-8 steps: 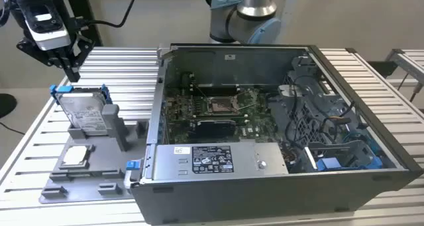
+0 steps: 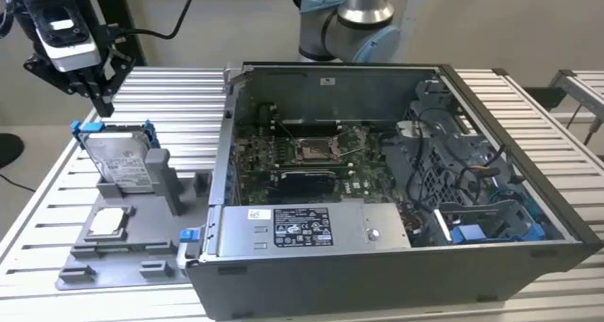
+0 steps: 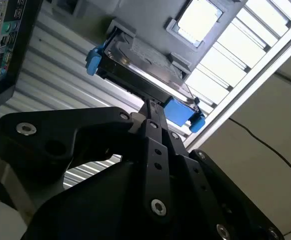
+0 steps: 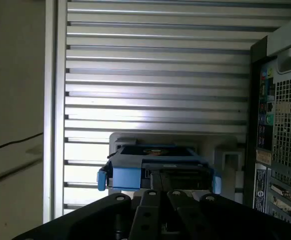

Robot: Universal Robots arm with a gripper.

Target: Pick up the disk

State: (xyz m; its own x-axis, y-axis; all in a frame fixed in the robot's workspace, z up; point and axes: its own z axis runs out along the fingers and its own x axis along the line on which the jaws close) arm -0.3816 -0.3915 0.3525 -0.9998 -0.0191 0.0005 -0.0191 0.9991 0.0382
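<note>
The disk (image 2: 123,159) stands upright on its edge in a grey holder (image 2: 141,255) at the exterior view's left. It is a silver drive with a white label in a bright blue carrier. My gripper (image 2: 104,108) hangs just above the disk's upper far corner, apart from it, its black fingers shut with nothing between them. In both wrist views the disk (image 3: 140,65) (image 4: 158,162) lies straight beyond the gripper (image 3: 153,106) (image 4: 160,191), with its blue carrier ends showing on either side of the tips.
A square silver CPU chip (image 2: 107,223) lies flat on the holder in front of the disk. An open computer case (image 2: 330,286) with a labelled power-supply box (image 2: 312,226) stands close beside the holder. Slatted aluminium table (image 2: 179,88) lies around them.
</note>
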